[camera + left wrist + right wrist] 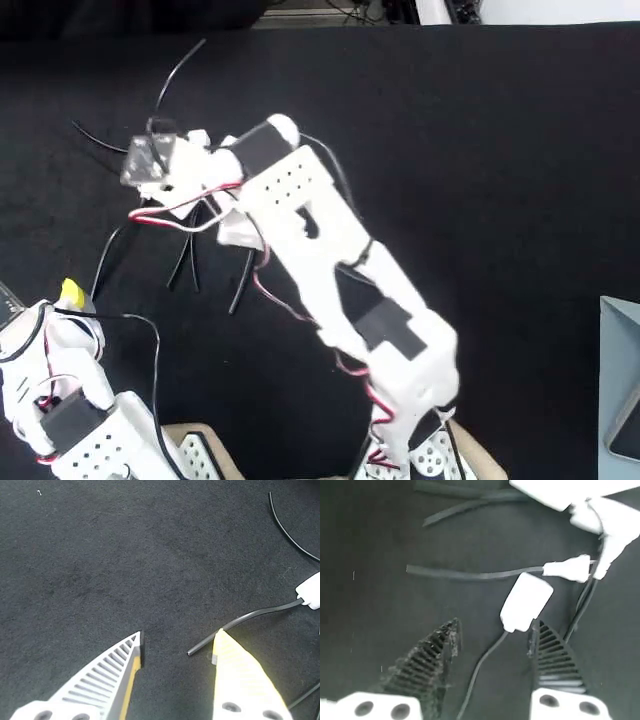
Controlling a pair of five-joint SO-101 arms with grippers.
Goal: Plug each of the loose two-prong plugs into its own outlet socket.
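The left gripper [177, 647] is held low over the black cloth [100, 555], a matte, felt-like sheet. Its jaws are spread apart and nothing is gripped; one ribbed white finger [117, 667] is edged in yellow and the other is a yellow wedge. Just beside the yellow wedge lies the bare cut end of a black cord [240, 620], which is seen to run away to a white moulded plug [311, 592].

Farther up the table, the white plastic right arm [330, 260] is stretched across the cloth, trailing red and white wires [170, 210]. Several loose black cords are half hidden beneath it. The right gripper [492, 632] is likewise parted, with dark ribbed fingers. Between them, just beside one finger, a smooth rounded-rectangular white plug body [526, 601] lies on the cloth, with a thin cable [480, 670] led out of it. Beyond that, a slimmer two-prong plug [567, 568] is laid flat on a long black lead [470, 573]. Past it, a flat white block [555, 492] is partly seen, possibly the outlet strip.

At the table's right-hand edge a grey box [618, 380] is set.
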